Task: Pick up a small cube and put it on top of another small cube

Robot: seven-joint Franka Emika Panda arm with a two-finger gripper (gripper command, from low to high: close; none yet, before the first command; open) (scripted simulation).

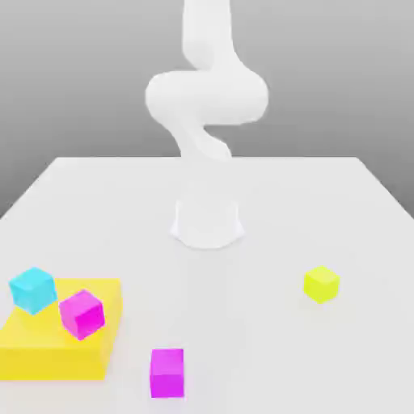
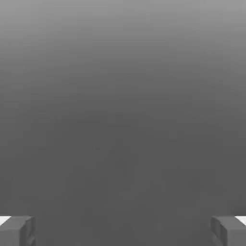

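Note:
The small cube [image 1: 321, 284], bright yellow-green with plain faces, rests on the white table [image 1: 267, 210] toward the exterior view's right. One magenta cube [image 1: 167, 373] lies near the picture's bottom edge; another magenta cube [image 1: 82, 314] sits tilted on the large flat yellow block [image 1: 57, 342]. The white arm [image 1: 207, 105] rises from its base [image 1: 207, 222] at the table's middle and runs up out of the picture. In the hand view my gripper [image 2: 123, 230] is open, its two grey fingertips [image 2: 18, 230] far apart with nothing between them, facing plain grey background.
A cyan cube [image 1: 33, 289] sits on the yellow block's far corner at the exterior view's left. The table's front edge lies out of view below the near magenta cube.

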